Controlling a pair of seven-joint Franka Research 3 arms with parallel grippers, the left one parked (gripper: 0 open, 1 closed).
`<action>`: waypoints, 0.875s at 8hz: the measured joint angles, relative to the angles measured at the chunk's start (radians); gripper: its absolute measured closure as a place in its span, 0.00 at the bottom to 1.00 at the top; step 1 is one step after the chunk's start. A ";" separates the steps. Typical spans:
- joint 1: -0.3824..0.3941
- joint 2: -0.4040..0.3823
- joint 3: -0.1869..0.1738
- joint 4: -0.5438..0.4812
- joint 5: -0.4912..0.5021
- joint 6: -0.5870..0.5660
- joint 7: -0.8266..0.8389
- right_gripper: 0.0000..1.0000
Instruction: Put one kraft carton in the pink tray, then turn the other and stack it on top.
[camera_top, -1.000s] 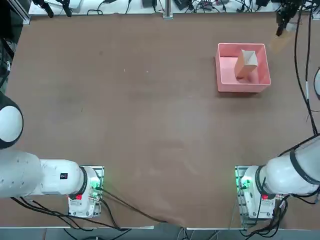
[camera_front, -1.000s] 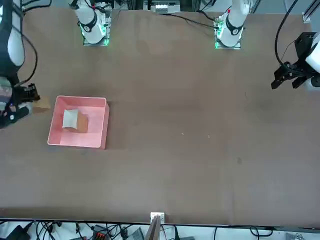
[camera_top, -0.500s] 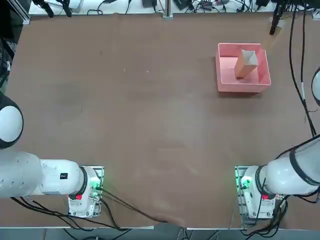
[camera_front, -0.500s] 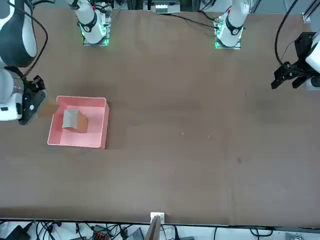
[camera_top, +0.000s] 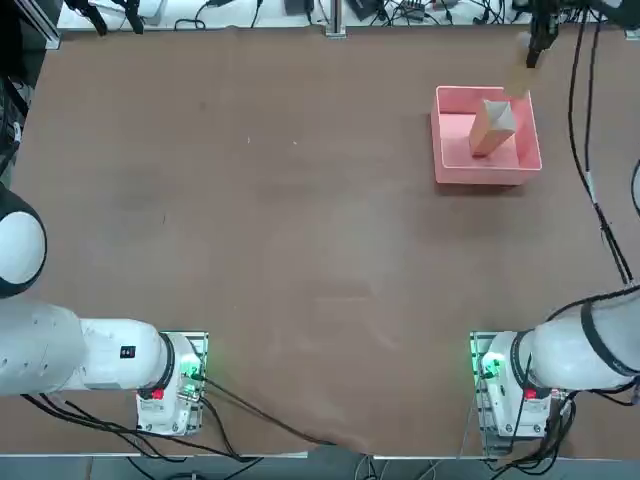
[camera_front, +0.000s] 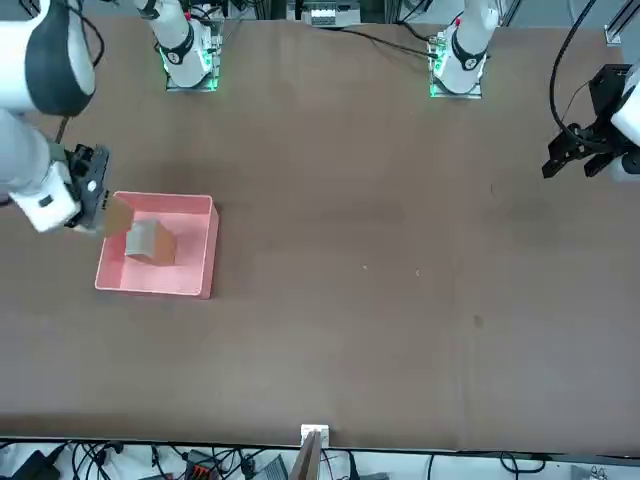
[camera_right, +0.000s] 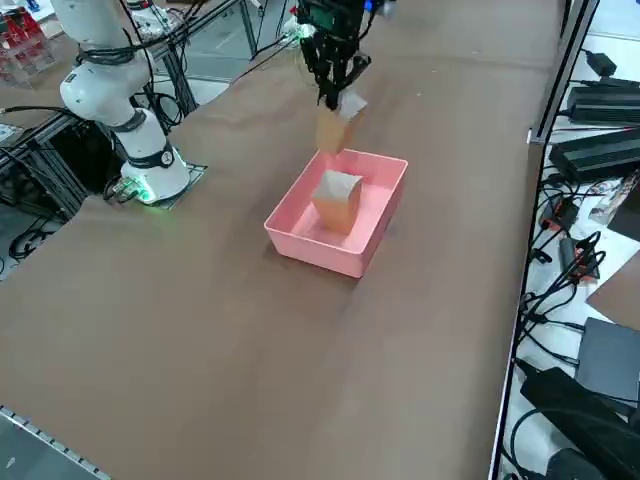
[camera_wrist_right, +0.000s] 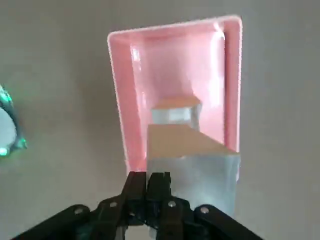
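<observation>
Risk: right end effector (camera_right: 334, 95) pinches second carton (camera_right: 331, 128) by its edge above tray (camera_right: 300, 238); it could swing, missing first carton (camera_right: 338, 200)

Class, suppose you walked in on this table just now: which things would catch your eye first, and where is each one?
The shallow square pink tray stands out on the brown table, at its far right part from the robot's side, with a small brown kraft carton standing inside it. Just above the tray's far wall hangs the right gripper, its fingers shut on a second brown kraft carton held in the air.
</observation>
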 joint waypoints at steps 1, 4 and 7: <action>0.000 -0.036 0.000 -0.083 0.000 0.082 -0.081 0.98; -0.006 -0.098 -0.017 -0.272 0.000 0.248 -0.209 0.98; -0.047 -0.136 -0.024 -0.363 0.000 0.334 -0.281 0.98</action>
